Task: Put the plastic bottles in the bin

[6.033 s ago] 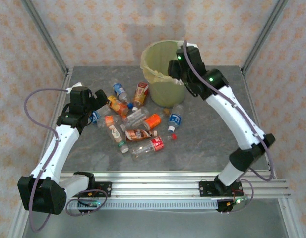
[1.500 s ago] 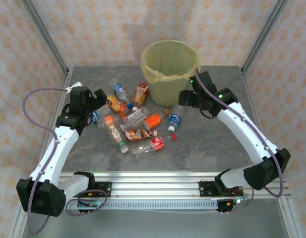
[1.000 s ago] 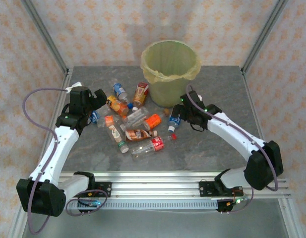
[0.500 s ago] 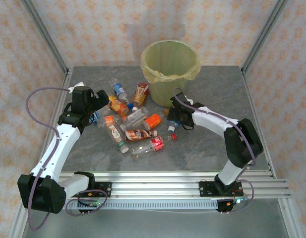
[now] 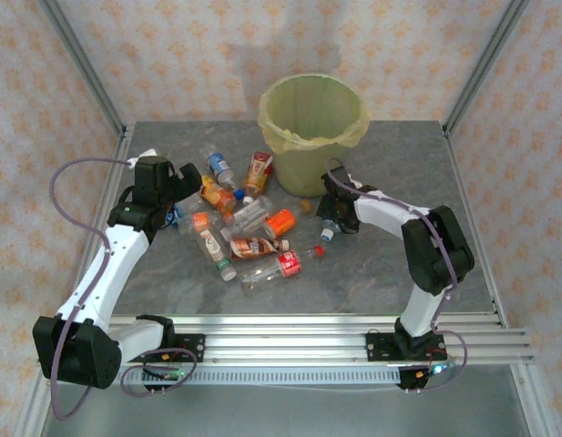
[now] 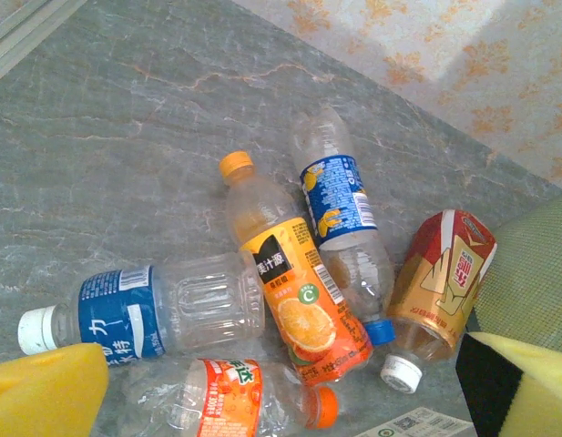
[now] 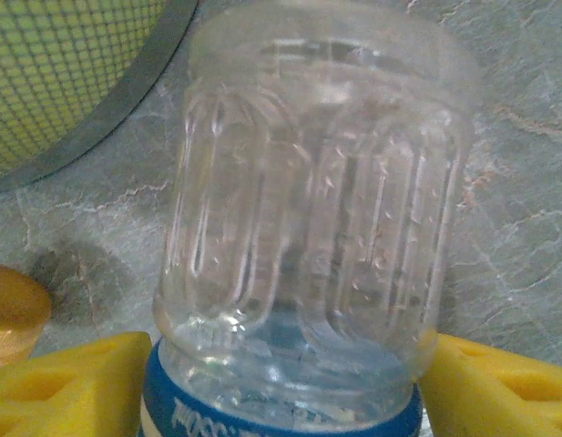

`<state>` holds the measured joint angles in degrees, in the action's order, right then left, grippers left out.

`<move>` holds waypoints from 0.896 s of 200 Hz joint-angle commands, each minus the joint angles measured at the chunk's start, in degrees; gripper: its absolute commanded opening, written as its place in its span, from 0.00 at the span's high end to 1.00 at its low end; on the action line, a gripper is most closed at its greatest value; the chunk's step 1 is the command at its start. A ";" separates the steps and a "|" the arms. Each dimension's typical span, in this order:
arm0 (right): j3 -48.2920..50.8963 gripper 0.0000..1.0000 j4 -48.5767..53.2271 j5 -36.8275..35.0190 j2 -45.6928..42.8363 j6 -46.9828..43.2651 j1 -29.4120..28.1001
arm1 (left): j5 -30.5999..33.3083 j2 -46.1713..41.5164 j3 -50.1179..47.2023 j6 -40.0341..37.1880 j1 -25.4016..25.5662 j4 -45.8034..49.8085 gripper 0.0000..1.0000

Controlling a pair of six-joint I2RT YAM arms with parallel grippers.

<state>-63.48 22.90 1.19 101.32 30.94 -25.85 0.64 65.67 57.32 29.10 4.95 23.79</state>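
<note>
Right wrist view: it looks like the grabbing step, the right tool [image 7: 282, 387] has pads [image 7: 71, 382] on both sides of a blue-label bottle [image 7: 317, 209] on the worktop [image 7: 536, 228] at 6 o'clock from the bin [image 5: 308, 168], pinch unclear; next it should squeeze and lift.

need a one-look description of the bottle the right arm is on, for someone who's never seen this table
Find the pale yellow-green bin at the far middle of the table. Just in front of its base, straddled by the right gripper, lies a clear ribbed bottle with a blue label. It lies apart from the other bottles, which are heaped to its left.
</note>
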 commanded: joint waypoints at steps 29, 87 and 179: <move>3.11 0.29 -1.32 -0.13 0.44 -0.08 1.54 | 0.78 0.51 2.18 -0.16 0.62 0.73 0.00; 3.28 0.41 0.79 -2.42 -1.78 -0.62 1.79 | 1.24 0.02 2.20 -0.61 0.65 1.08 0.00; 1.67 0.55 12.83 -9.96 -21.16 -2.29 1.81 | 0.68 -0.10 2.36 -0.66 0.76 0.91 0.00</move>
<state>-60.53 28.69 -3.36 88.49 30.00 -24.32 0.67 66.08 57.60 28.88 5.28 23.79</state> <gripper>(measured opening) 0.599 0.999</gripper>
